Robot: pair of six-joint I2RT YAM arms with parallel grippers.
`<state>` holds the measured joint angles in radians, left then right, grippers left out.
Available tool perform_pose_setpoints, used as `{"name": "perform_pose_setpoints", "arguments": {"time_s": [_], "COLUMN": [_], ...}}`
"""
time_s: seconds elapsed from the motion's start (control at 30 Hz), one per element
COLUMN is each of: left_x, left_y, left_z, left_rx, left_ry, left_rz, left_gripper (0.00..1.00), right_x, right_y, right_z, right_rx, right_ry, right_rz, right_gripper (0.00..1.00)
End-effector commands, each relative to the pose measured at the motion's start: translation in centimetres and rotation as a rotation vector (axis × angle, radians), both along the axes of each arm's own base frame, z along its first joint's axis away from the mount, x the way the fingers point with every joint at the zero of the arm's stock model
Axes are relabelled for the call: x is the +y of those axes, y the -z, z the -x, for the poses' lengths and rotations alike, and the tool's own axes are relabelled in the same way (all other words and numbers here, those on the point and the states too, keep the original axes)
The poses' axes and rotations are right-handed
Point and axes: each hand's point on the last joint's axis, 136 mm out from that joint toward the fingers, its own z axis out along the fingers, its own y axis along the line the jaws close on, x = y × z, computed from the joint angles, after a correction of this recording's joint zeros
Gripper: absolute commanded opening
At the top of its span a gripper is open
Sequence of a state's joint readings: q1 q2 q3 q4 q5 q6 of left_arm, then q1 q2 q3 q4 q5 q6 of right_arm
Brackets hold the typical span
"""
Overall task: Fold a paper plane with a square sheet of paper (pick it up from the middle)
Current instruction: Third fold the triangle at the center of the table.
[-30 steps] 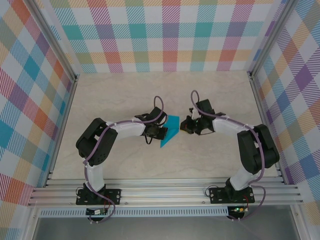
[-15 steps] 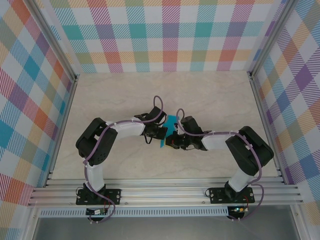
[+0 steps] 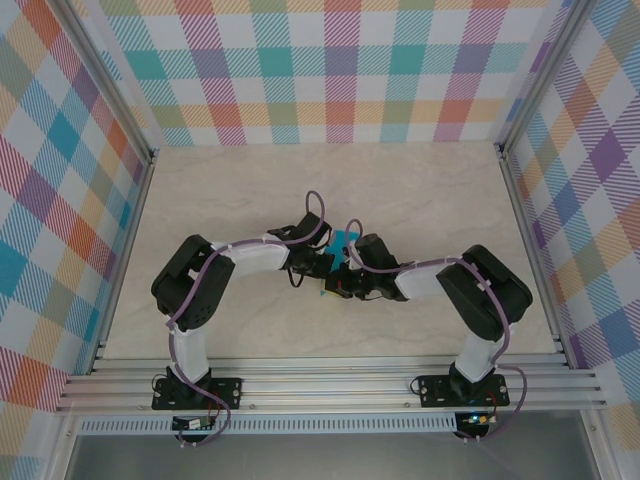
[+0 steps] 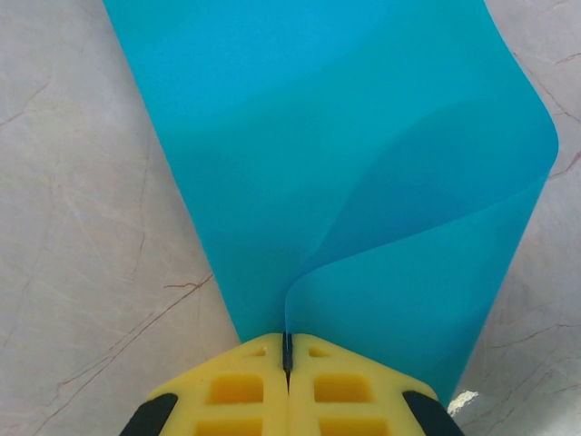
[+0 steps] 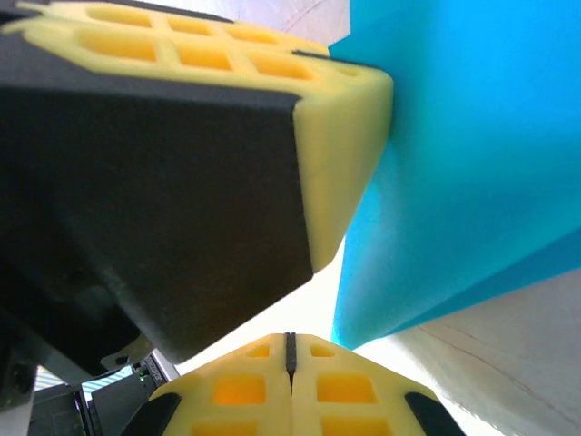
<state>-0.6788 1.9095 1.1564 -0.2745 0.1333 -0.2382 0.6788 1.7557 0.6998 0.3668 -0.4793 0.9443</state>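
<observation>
The square sheet of paper (image 3: 346,240) is teal and partly folded, and it shows between the two wrists at mid-table. In the left wrist view the paper (image 4: 300,136) stretches away over the table with one flap curling up. My left gripper (image 4: 287,341) is shut on its near edge. My right gripper (image 5: 290,338) is shut with nothing between its yellow fingers. It sits just below the left gripper's yellow finger (image 5: 345,154) and close beside the paper (image 5: 472,163). From above, the left gripper (image 3: 322,265) and right gripper (image 3: 338,285) almost touch.
The pale marbled table (image 3: 240,190) is walled by checked panels on three sides. An aluminium rail (image 3: 330,385) with both arm bases runs along the near edge. The two arms crowd together at the table's middle.
My right arm has swung left across the table until its shut gripper lies under the left gripper and against the paper. The left arm has held still with the paper.
</observation>
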Motion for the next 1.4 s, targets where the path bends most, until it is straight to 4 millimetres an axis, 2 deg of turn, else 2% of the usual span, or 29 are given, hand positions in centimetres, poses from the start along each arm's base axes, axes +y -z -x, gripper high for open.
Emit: {"name": "perform_pose_setpoints", "arguments": {"time_s": [0.0,0.23,0.5,0.6,0.8,0.9,1.3,1.37], "left_x": [1.9,1.8,1.9,1.9,2.0,2.1,2.2,2.3], "left_y": [4.4,4.6,5.0,5.0,5.1,5.1,5.1,5.1], "left_z": [1.5,1.4,1.5,1.5,1.7,1.7,1.7,1.7], "left_rx": [0.093,0.100,0.111,0.111,0.116,0.115,0.117,0.115], "left_ry": [0.001,0.004,0.004,0.003,0.003,0.004,-0.001,-0.001], "left_rz": [-0.091,-0.087,-0.091,-0.090,-0.094,-0.093,-0.097,-0.096], "left_gripper": [0.00,0.00,0.00,0.00,0.00,0.00,0.00,0.00], "right_x": [0.8,1.0,0.1,-0.2,0.1,0.4,0.5,0.3], "right_y": [0.0,0.5,2.6,2.0,-0.5,-0.9,2.3,2.1], "right_z": [-0.5,-0.5,-0.1,-0.1,-0.2,-0.3,-0.6,-0.6], "right_rx": [-0.012,-0.007,0.013,0.000,-0.055,-0.062,-0.019,-0.025], "right_ry": [-0.004,-0.008,-0.008,-0.005,-0.010,-0.014,-0.018,-0.018], "right_rz": [-0.017,-0.009,0.077,0.084,0.036,0.010,0.089,0.096], "right_gripper": [0.00,0.00,0.00,0.00,0.00,0.00,0.00,0.00]}}
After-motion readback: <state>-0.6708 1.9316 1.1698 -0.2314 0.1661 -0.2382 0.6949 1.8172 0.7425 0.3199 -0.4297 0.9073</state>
